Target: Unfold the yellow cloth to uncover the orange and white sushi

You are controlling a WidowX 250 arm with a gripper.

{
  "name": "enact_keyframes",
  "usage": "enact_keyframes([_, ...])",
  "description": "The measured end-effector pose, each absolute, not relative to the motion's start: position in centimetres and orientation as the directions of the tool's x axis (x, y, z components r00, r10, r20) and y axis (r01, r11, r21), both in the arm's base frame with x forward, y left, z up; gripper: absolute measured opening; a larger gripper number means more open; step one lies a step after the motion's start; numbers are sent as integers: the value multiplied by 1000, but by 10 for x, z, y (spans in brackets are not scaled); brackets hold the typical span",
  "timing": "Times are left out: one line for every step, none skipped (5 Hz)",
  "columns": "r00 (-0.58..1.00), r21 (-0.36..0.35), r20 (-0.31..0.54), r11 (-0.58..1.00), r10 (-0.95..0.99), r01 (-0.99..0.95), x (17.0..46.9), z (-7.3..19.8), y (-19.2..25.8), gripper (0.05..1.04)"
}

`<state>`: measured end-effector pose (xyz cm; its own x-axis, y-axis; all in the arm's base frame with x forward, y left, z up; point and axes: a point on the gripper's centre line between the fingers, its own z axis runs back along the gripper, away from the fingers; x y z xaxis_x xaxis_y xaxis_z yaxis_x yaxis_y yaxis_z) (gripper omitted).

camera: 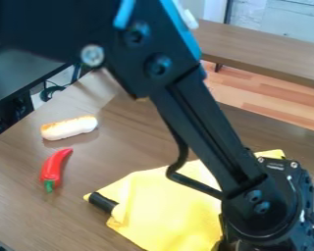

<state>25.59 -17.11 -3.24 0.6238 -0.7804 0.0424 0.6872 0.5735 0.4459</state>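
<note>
Roll (69, 128) bhnd pepper (53, 168) (cloth (166, 211) to R).

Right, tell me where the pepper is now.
The pepper lies at the left of the camera view, just below the roll and left of the cloth.

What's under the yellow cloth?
The brown table shows around the cloth; a black cylinder sits at its left corner, maybe partly beneath. Anything fully underneath is covered, and the robot arm hides part of the right.
</note>
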Motion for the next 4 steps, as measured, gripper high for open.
enact_keyframes([638,442,39,585,-769,679,259,-31,-172,54])
enact_keyframes([653,443,20,592,-757,673,260,-32,-170,62])
enact_keyframes([663,432,5,600,-749,674,263,-34,-170,211])
enact_keyframes([664,420,-3,602,-747,679,264,-34,-169,442])
